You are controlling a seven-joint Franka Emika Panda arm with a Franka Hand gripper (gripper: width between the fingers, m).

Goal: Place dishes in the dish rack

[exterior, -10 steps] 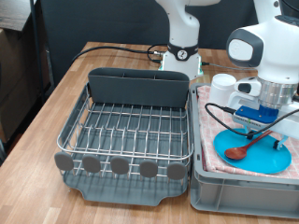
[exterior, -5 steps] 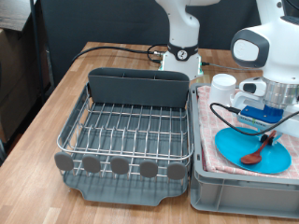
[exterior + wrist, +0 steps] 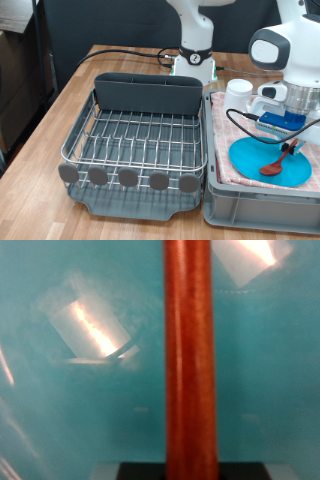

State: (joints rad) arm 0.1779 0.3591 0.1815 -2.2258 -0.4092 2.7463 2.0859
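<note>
I have the gripper (image 3: pixel 291 143) low over the plate (image 3: pixel 245 158) in the bin (image 3: pixel 262 208); it grips the spoon (image 3: pixel 276 164). I keep the grip firm, lift straight; the rack (image 3: pixel 135 138) holds nothing.

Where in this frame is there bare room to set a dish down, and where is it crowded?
The dish rack shows bare wires from its grey utensil compartment to the front discs. The wooden table at the exterior view's left is bare. The cloth-lined bin is crowded: plate, mug, wooden spoon, with the gripper over them.
</note>
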